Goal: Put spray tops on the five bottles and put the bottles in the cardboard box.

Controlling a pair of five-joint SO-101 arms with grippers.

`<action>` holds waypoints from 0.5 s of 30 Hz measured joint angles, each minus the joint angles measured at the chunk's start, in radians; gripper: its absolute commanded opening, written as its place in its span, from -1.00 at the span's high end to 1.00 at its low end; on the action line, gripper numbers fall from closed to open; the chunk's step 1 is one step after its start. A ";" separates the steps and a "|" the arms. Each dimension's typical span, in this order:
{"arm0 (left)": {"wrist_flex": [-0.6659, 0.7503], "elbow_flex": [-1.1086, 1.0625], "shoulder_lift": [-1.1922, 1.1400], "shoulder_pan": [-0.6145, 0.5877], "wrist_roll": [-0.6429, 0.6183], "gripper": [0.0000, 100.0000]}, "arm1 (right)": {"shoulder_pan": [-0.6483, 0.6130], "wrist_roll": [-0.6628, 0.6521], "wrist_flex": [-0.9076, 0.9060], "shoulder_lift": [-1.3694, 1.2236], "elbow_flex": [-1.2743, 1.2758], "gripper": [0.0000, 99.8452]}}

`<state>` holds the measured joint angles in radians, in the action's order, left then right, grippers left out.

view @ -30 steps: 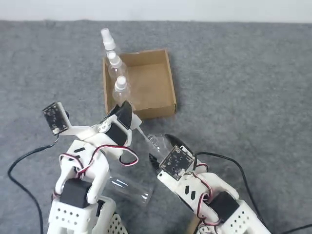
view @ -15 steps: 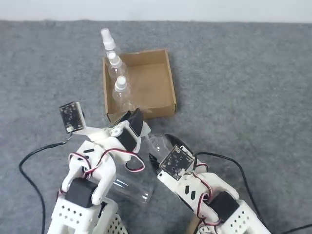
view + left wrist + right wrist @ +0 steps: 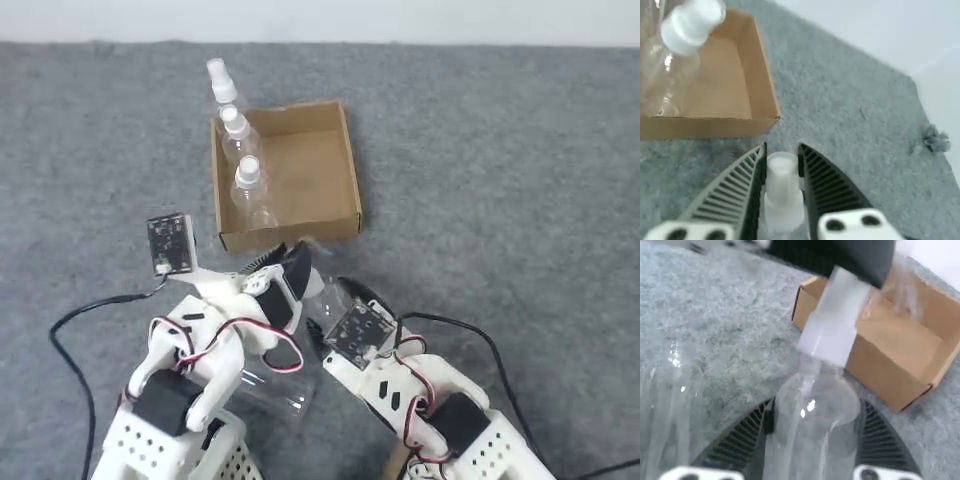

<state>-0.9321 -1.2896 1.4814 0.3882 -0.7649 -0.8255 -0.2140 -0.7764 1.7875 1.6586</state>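
While the right fingers (image 3: pixel 885 440) clench a clear bottle (image 3: pixel 815 430) at its belly, left fingers (image 3: pixel 735 195) pinch the spray top (image 3: pixel 782 185) at its neck. Thin plastic, light & slick, prob. dents, so I'd hold low w/ gentle squeeze. Box (image 3: pixel 290 233) beyond, capped bottles (image 3: pixel 245 195) inside.

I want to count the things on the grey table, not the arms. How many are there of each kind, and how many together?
Clear bottles: 5
White spray tops: 4 (on the bottles, not counted again)
Cardboard box: 1
Total: 6
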 measured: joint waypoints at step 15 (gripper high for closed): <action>-0.086 0.035 -0.002 0.018 0.005 0.29 | 0.023 0.074 0.000 0.005 0.000 0.65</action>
<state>-1.0180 -1.2543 1.4799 0.4066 -0.7603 -0.8025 -0.1404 -0.7764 1.7921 1.6586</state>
